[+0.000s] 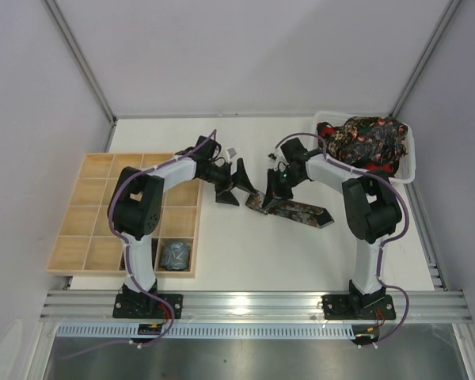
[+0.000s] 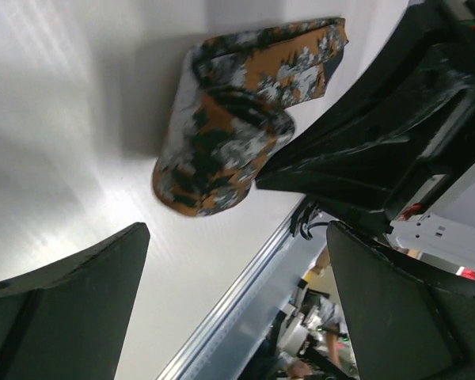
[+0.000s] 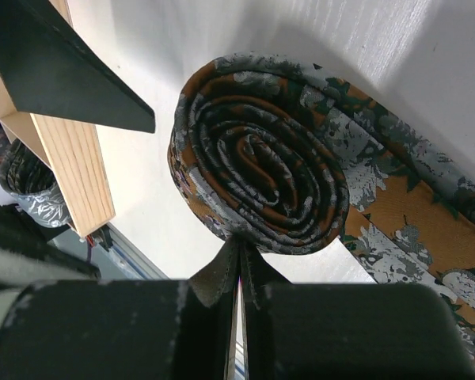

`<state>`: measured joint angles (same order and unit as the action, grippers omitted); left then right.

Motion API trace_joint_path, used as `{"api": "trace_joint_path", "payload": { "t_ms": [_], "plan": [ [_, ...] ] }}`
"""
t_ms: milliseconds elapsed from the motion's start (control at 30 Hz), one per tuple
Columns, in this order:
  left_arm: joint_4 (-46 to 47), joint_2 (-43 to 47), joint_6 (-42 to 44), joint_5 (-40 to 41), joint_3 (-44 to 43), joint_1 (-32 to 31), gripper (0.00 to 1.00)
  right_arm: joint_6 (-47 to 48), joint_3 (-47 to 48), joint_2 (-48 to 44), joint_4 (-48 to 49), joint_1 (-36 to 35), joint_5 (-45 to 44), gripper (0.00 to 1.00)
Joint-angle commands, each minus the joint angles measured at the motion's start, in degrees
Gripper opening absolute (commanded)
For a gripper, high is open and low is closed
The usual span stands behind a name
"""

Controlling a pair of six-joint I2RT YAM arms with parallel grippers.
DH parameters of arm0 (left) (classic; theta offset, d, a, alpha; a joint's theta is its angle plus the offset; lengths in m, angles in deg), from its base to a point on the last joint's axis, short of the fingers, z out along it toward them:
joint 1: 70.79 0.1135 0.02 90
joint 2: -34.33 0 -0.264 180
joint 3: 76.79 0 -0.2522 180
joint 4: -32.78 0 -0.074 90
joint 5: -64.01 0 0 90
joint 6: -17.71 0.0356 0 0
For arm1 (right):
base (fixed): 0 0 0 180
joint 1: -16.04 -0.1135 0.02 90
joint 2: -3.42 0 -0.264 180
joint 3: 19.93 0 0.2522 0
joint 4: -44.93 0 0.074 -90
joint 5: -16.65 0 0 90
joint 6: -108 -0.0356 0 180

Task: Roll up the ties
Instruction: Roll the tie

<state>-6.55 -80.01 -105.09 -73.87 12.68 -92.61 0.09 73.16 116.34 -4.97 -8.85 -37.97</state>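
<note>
Our right gripper (image 3: 239, 257), jaws shut, touches the rim of the half-rolled tie (image 3: 257, 186) on the table (image 1: 245, 253); its unrolled tail runs off rightward. We have the left gripper (image 2: 237, 309) wide open and empty, just left of the coil.

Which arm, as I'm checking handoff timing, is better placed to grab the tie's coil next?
Probably the left. The left gripper is open, with the coil lying just ahead of it. The right gripper is shut, its tips against the coil's rim, and would have to open first.
</note>
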Motion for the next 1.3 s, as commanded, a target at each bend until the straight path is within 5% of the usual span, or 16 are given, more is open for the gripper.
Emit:
{"api": "trace_joint_path", "payload": {
  "t_ms": [0, 333, 767, 1067, 1267],
  "plan": [
    [-1.33, -0.87, 4.14, 1.20, -6.97, -2.08, 1.00, 1.48, -0.40, 0.54, 1.07, 0.71, -0.22, 0.06],
    [-6.87, -0.97, 12.31, 12.71, -14.63, -1.91, 1.00, -0.28, 0.03, 0.46, 3.27, 1.94, 0.40, 0.06],
    [-7.40, 7.19, 7.05, 11.41, -10.60, -0.68, 1.00, -8.72, 11.37, -1.66, 3.18, 4.84, 1.37, 0.17],
    [-7.22, 20.11, 0.72, 13.50, -3.48, -1.20, 1.00, -9.60, 27.96, 14.23, -5.25, 4.76, -7.15, 0.19],
    [-9.86, 24.69, -2.36, 18.08, -0.85, -2.17, 1.00, -10.39, 28.95, 17.94, -3.67, 3.18, -9.36, 0.18]
  ]
}}
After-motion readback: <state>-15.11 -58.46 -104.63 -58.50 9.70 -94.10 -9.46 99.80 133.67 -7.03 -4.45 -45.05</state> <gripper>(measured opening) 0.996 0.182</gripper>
